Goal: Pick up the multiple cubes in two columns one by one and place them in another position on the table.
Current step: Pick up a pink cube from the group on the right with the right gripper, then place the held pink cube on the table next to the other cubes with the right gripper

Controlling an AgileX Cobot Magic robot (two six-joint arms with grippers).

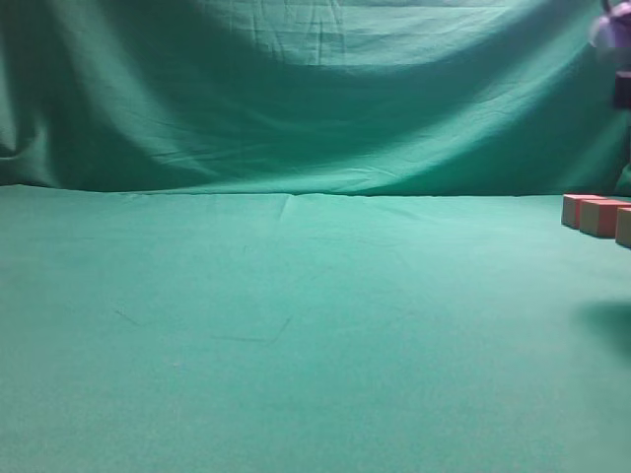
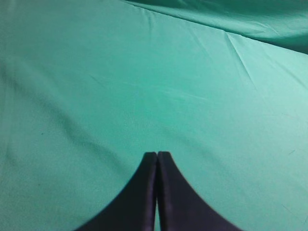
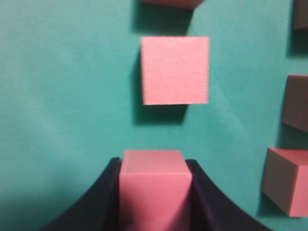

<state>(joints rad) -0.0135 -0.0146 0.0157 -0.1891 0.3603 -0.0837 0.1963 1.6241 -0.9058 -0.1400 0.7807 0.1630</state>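
In the right wrist view my right gripper point(image 3: 153, 162) is shut on a pink cube point(image 3: 154, 187), with a black finger pressed against each side of it. Straight ahead lies another pink cube point(image 3: 175, 70) flat on the green table point(image 3: 57, 96), and the edge of a further one point(image 3: 171, 2) shows at the top. A second column of cubes point(image 3: 286, 178) runs down the right edge. In the exterior view three cubes point(image 1: 599, 216) sit at the far right. My left gripper point(image 2: 157, 154) is shut and empty over bare cloth.
A wrinkled green backdrop point(image 1: 315, 89) hangs behind the table. Part of the right arm point(image 1: 616, 34) shows at the top right corner of the exterior view, with a dark shadow point(image 1: 606, 320) on the cloth below it.
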